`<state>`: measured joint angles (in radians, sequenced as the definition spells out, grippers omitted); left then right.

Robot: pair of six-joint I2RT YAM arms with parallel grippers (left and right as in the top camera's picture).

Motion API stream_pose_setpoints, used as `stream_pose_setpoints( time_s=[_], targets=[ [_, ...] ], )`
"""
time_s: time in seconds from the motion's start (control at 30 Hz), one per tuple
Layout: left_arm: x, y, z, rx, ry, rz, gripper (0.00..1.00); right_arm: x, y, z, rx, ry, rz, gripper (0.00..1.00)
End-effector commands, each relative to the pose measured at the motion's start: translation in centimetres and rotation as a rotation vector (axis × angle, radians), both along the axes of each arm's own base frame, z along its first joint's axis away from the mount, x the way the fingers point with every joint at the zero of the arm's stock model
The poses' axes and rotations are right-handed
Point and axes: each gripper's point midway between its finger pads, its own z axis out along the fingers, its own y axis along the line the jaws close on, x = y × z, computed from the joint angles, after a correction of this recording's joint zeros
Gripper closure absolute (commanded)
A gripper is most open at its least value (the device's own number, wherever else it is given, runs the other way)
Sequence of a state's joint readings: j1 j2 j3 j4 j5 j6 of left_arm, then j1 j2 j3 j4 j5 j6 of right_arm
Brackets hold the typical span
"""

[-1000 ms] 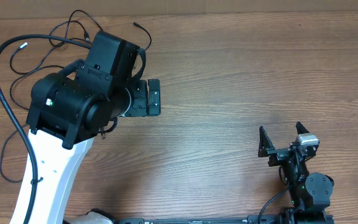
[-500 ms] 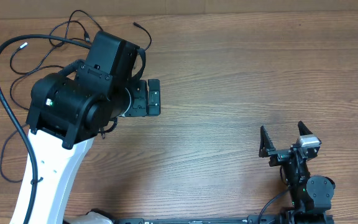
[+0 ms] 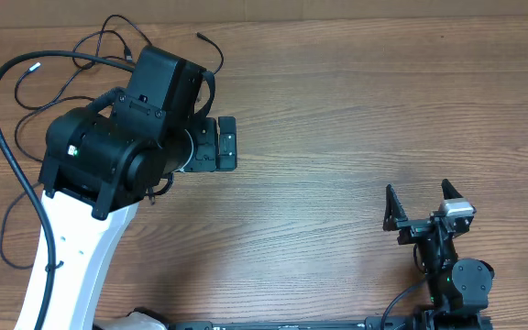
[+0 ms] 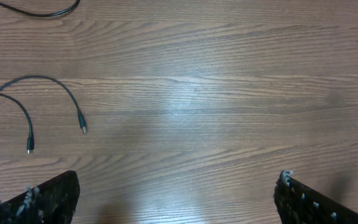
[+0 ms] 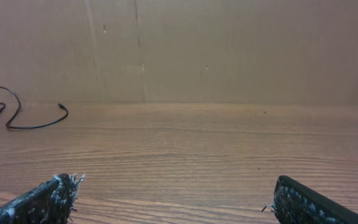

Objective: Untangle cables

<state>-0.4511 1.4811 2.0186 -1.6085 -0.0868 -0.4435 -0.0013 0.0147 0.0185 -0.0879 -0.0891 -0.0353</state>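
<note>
Judging the step in hand as the first reach into the cables (image 3: 108, 37), with nothing yet separated. Locating them at the far left corner of the table (image 3: 356, 101), lying in loose overlapping loops beside and partly under the left arm, well apart from the right arm. Noting one plug end (image 3: 201, 38) trailing free toward the middle of the far edge, and a silvery-white tip (image 3: 35, 67) lying at the left of the heap. Seeing, in the left wrist view, a pair of plug tips (image 4: 82, 128) lying near each other on bare wood, clear of any crossing.

Recommending a start from a free end rather than from the middle of the heap. Advising coming down over a single cord just behind its plug, closing on that cord alone, then drawing it away from the loops low and slowly. Watching for a second cord lifting with it. Advising care to avoid the thicker arm wire (image 3: 1, 137) curving through the same corner.

Recording the left gripper (image 3: 220, 144) with jaws standing wide apart, appearing to hang above bare wood, holding nothing and touching nothing. Recording the right gripper (image 3: 417, 192) likewise spread to the full, sitting by the near right edge, gripping nothing, with the cords showing only far off at the left in its own view.
</note>
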Motion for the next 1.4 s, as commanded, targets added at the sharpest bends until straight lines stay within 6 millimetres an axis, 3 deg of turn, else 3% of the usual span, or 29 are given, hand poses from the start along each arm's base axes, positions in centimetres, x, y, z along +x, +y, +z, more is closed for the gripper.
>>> stream_pose_setpoints(
  time_s=[0.0, 1.37],
  targets=[
    [-0.21, 0.03, 0.64, -0.018, -0.017, 0.01, 0.0, 0.01, -0.28, -0.07, 0.011, -0.007, -0.014, 0.0],
    [-0.95, 0.36, -0.04, 0.011, 0.026, -0.004, 0.01, 0.02, -0.28, -0.02, 0.011, -0.009, -0.014, 0.0]
  ],
)
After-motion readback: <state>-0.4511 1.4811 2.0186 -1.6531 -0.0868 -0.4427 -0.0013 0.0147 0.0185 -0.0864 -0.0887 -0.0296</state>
